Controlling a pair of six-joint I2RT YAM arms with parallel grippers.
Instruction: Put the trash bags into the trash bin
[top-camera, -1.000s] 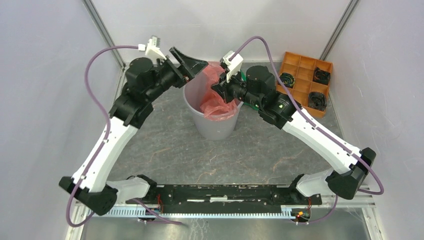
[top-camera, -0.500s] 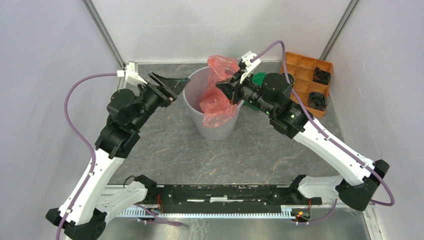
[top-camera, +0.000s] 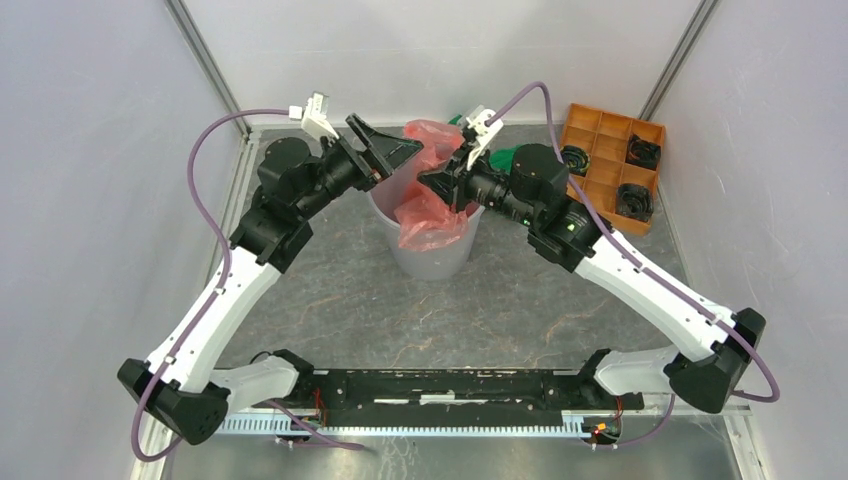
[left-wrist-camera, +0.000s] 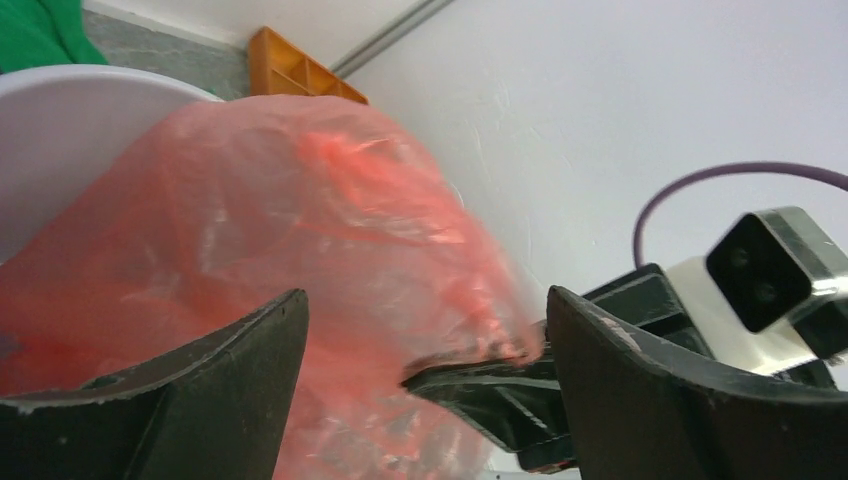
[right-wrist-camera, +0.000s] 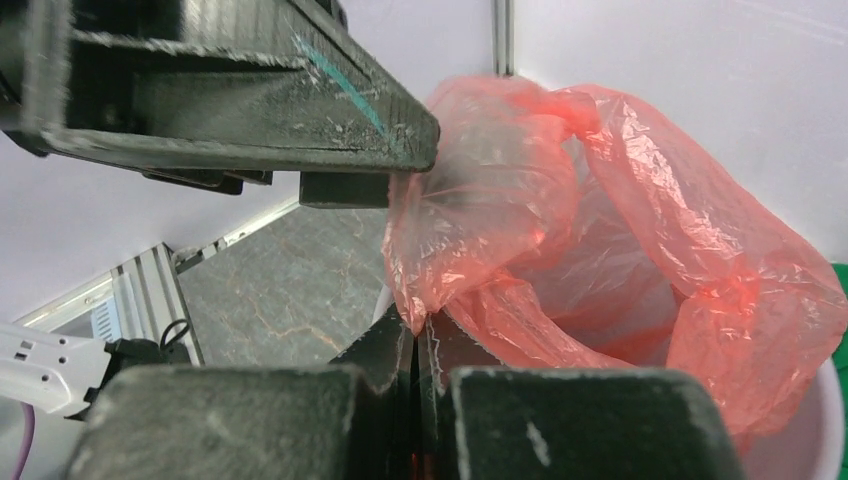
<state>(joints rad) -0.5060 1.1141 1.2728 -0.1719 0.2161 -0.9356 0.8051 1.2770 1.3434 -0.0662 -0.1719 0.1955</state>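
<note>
The red-orange trash bag (top-camera: 428, 205) sits partly in the light-grey trash bin (top-camera: 432, 262), with film bulging above the rim and draping over the near side. My right gripper (top-camera: 428, 183) is over the bin's mouth, shut on a fold of the bag; the right wrist view shows its jaws (right-wrist-camera: 415, 335) pinching the film (right-wrist-camera: 600, 230). My left gripper (top-camera: 402, 150) is open and empty at the bin's left rim. In the left wrist view (left-wrist-camera: 425, 295) the bag (left-wrist-camera: 300, 230) fills the gap ahead, apart from the fingers. The bin wall (left-wrist-camera: 50, 120) shows at left.
An orange compartment tray (top-camera: 590, 125) holding black round parts stands at the back right. A green cloth (top-camera: 508, 158) lies behind the bin, under the right arm. Grey walls and frame posts close in the left, right and back sides.
My left gripper swung back right and up to the bin's left rim, still open. My right gripper shifted slightly left and down with the bag; the bag's raised top sank a little.
</note>
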